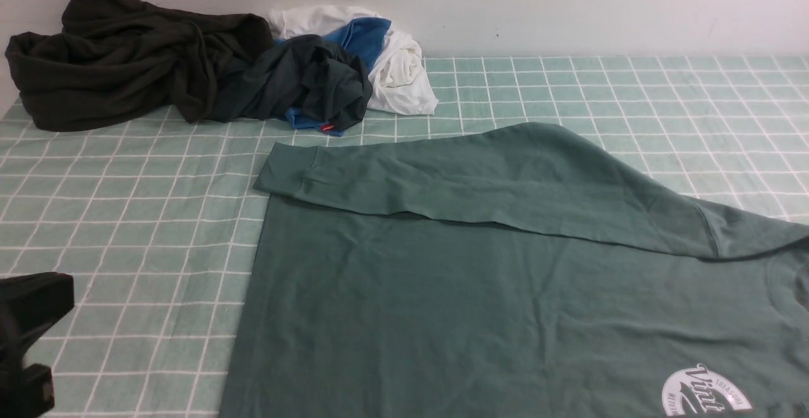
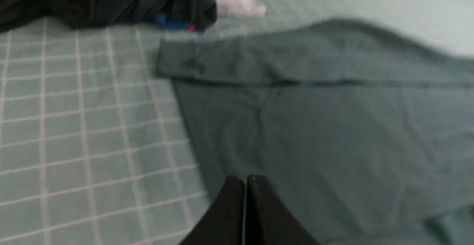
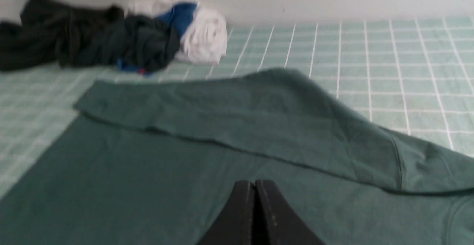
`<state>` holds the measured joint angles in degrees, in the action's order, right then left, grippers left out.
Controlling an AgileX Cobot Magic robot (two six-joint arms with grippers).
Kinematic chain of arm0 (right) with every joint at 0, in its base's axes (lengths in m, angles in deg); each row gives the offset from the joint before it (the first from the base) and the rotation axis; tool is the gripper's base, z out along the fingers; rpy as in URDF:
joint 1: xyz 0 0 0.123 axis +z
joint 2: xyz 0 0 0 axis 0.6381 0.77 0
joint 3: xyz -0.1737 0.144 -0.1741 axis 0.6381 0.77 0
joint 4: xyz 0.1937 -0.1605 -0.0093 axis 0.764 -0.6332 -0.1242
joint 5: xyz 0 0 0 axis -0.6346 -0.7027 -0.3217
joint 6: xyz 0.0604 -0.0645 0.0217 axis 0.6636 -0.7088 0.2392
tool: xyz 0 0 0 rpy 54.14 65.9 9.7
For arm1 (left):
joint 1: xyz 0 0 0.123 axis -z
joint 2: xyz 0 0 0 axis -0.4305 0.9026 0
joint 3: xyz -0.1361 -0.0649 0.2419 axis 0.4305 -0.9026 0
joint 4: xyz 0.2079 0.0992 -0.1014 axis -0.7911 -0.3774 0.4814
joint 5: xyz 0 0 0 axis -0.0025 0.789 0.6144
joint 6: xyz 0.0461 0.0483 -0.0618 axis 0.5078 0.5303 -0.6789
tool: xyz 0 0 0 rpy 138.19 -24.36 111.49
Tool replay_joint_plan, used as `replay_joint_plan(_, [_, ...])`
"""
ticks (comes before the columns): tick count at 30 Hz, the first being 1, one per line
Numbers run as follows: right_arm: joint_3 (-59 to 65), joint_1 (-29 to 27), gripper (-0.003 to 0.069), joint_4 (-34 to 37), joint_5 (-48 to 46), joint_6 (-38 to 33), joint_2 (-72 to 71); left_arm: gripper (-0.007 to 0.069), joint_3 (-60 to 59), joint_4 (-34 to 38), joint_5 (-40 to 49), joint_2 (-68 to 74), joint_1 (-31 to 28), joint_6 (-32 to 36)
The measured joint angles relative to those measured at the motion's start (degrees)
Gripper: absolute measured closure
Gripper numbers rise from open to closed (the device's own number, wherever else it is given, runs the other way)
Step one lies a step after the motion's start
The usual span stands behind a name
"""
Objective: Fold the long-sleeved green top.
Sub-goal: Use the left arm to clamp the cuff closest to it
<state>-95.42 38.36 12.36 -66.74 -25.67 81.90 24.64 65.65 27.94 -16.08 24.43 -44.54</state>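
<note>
The green long-sleeved top lies flat on the checked cloth, with a white script logo near the front right. One sleeve is folded across the body, and its ribbed cuff points left. In the left wrist view my left gripper is shut and empty above the top, near its left edge. A black part of the left arm shows at the front view's lower left. In the right wrist view my right gripper is shut and empty over the top's body, short of the folded sleeve.
A pile of clothes sits at the back left against the wall: a very dark olive-black garment, a dark teal garment with a small red tag, and white and blue fabric. The checked green tablecloth covers the table.
</note>
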Motion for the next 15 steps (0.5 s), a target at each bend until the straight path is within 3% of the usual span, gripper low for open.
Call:
replay_joint_plan(2, [-4.99, 2.37, 0.0673, -4.0, -6.45, 0.57, 5.83, 0.0627, 4.11, -8.35, 4.33, 5.07, 2.32, -0.43])
replay_joint_plan(5, [-9.44, 7.72, 0.0673, -8.12, -13.9, 2.44, 11.65, 0.0627, 6.85, -14.36, 7.93, 9.86, 7.27, -2.55])
replay_joint_plan(7, [-12.21, 14.0, 0.0673, -12.22, -23.08, 5.81, 17.38, 0.0625, 7.35, -18.88, 11.41, 14.46, 14.89, -5.91])
replay_joint_plan(10, [-11.75, 19.54, 0.0673, -15.41, -25.67, 9.52, 20.38, 0.0622, 7.15, -19.46, 14.91, 19.91, 21.03, -7.5])
replay_joint_plan(15, [-9.42, 23.88, 0.0673, -17.65, -26.5, 11.21, 20.71, 0.0592, 6.45, -19.4, 15.52, 31.13, 28.59, -7.88])
